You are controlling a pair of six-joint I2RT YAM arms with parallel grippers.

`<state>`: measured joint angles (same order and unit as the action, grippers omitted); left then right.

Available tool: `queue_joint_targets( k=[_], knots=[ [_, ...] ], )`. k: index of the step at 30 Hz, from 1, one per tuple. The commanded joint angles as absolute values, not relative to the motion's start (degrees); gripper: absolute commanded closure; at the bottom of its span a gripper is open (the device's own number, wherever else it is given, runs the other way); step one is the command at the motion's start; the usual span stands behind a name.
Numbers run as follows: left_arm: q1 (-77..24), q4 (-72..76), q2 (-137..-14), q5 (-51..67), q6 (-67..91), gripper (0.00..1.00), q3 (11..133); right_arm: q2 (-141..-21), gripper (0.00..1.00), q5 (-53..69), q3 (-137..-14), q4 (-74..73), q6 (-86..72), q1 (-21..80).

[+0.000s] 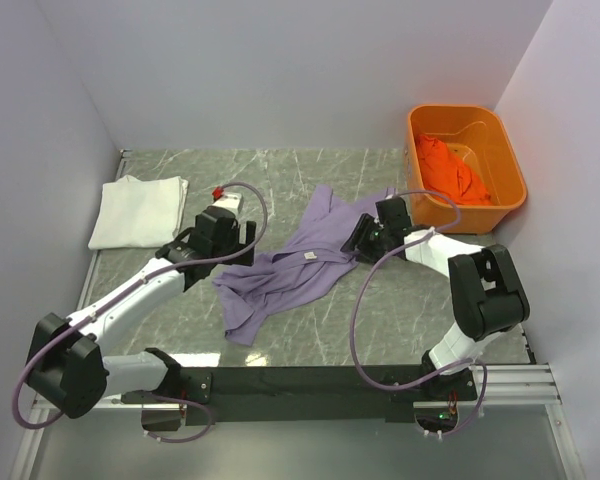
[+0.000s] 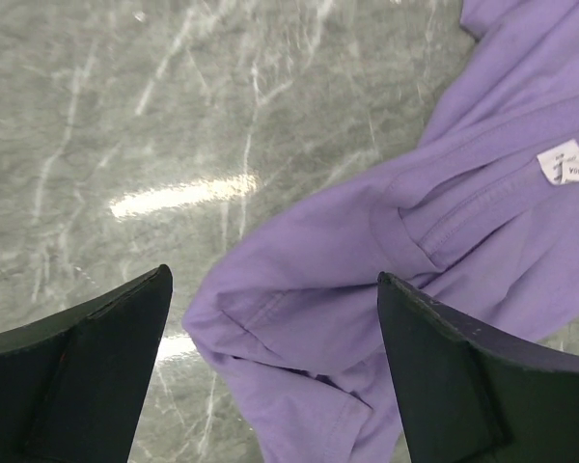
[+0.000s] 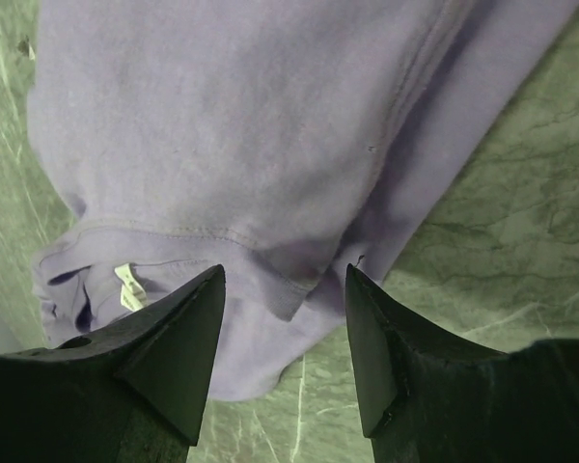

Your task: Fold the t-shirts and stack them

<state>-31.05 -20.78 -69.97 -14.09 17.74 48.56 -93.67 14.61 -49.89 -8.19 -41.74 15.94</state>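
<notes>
Pale walls (image 1: 280, 70) enclose a veined marble table (image 1: 310, 170) bearing a lavender t-shirt (image 1: 290, 270).

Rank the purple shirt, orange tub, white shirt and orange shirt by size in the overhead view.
Purple shirt and orange tub: largest, too close to rank.
Then white shirt.
Smallest: orange shirt in the tub.

Three t-shirts (image 1: 290, 270) (image 1: 138, 210) (image 1: 450, 170), one tub (image 1: 460, 110), two grippers (image 1: 246, 238) (image 1: 360, 242).
</notes>
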Motion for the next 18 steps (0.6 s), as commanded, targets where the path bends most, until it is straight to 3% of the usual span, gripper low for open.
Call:
queue_joint_targets(
  k=[1, 9, 12, 18],
  knots=[
    [-31.1, -18.6, -67.5, -17.0, 17.4, 0.07, 48.4, -94.1, 0.41, 13.4, -49.2, -5.9, -43.0, 15.3],
    [-31.0, -19.3, -67.2, -17.8, 17.1, 0.07, 48.4, -95.9, 0.46, 14.2, -49.4, -4.2, -43.9, 15.2],
    [-31.1, -19.1, -66.6, -17.6, 17.1, 0.07, 48.2, -95.5, 0.55, 14.1, -49.5, -3.7, -44.0, 15.2],
    [-31.1, -19.3, -66.7, -17.8, 17.4, 0.07, 48.3, -93.5, 0.93, 13.7, -53.3, -5.2, -42.9, 15.3]
  ],
)
